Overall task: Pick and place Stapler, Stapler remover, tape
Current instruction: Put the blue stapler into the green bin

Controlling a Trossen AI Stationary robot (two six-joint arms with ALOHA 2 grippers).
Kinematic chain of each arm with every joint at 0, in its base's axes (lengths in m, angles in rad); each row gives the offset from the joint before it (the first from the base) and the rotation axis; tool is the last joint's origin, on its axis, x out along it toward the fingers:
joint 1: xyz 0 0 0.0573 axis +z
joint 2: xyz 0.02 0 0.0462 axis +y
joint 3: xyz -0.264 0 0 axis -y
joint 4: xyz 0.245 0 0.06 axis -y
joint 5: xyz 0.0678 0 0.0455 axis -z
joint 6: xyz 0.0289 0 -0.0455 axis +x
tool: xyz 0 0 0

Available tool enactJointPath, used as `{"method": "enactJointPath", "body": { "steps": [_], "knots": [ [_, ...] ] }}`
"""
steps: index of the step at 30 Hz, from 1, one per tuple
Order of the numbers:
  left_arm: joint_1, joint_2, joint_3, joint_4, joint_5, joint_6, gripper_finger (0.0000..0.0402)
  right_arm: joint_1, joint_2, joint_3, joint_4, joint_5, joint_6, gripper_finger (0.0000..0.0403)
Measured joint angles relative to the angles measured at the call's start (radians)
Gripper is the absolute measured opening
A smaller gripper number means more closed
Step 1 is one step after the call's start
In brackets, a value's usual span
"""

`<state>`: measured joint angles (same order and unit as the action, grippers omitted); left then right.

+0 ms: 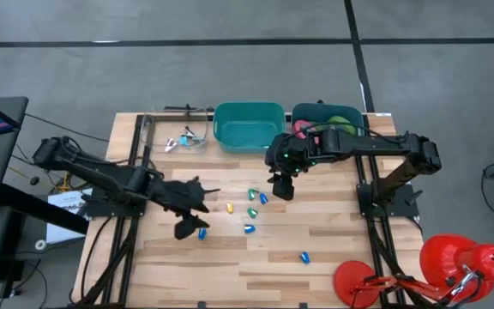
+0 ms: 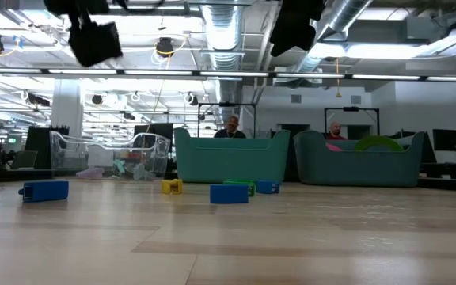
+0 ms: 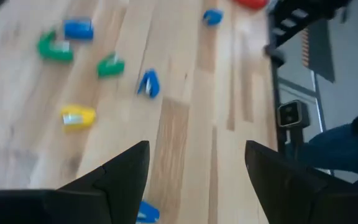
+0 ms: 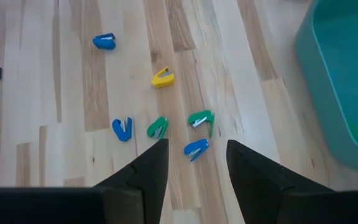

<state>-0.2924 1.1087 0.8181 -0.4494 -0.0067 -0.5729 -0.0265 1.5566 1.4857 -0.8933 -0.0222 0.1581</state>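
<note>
Right pincer (image 4: pixel 196 163): fingers apart, empty, poised above small blue plastic staple remover (image 4: pixel 196 149) on pale wooden tabletop (image 4: pixel 73 93), seemingly lining up a grasp. Left pincer (image 3: pixel 196 171): fingers apart, empty, hovering over another blue remover (image 3: pixel 144 212).

front boards (image 1: pixel 230 266) open | small pieces (image 1: pixel 251 210) mid-table | bins (image 1: pixel 249 126) probably block rear

You have two teal plastic bins side by side at the table's far edge: the left bin (image 1: pixel 249 126) and the right bin (image 1: pixel 328 120) holding the tape rolls (image 1: pixel 343 121). Small plastic staple removers (image 1: pixel 250 211) lie scattered before them, mid-table.
</note>
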Motion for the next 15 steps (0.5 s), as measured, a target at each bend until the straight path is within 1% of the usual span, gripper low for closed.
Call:
{"method": "enactJointPath", "body": {
  "steps": [3, 8, 13, 15],
  "knots": [
    [-0.004, 0.061, 0.000, 0.000, 0.001, -0.100, 0.0254, 0.000, 0.000, 0.000, -0.001, 0.000, 0.000, 0.0154],
    [-0.005, 0.148, 0.000, 0.001, 0.045, -0.248, 0.0254, 0.000, 0.000, 0.000, -0.005, -0.004, 0.000, 0.0154],
    [-0.004, 0.208, 0.000, 0.001, 0.108, -0.319, 0.0254, 0.000, 0.000, 0.000, -0.011, -0.004, -0.002, 0.0154],
    [-0.004, 0.224, 0.000, -0.004, 0.115, -0.339, 0.0254, 0.000, 0.000, 0.000, -0.015, -0.004, -0.003, 0.0154]
  ]
}}
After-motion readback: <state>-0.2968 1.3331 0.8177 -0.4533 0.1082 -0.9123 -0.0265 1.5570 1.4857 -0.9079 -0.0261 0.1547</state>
